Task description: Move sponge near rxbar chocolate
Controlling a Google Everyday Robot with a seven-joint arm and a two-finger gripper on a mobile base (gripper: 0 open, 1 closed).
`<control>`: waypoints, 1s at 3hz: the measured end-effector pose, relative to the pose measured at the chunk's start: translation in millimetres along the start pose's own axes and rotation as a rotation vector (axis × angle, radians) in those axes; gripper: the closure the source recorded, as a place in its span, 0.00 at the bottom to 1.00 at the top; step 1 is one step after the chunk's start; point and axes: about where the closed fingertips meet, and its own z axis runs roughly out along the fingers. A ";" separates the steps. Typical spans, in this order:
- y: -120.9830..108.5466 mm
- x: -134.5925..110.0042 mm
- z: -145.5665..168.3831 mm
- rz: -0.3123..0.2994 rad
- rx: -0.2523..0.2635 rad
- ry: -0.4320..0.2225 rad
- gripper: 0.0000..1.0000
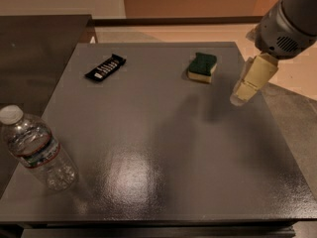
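Camera view: the sponge point(202, 67) lies far right on the table point(163, 152), well apart from the chocolate bar point(105, 68) at far left. The gripper point(240, 95) hangs just right of the sponge, probably lining up to take it; whether it is open or closed cannot be told.

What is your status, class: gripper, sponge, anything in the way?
Gripper hovers right of green-topped yellow block sponge, not touching. Sponge far-right on grey table, flat black rxbar chocolate wrapper far-left, apart. Clear plastic water bottle near-left, off their line.
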 end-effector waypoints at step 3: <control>-92.4 -26.4 86.6 0.195 0.097 -0.132 0.00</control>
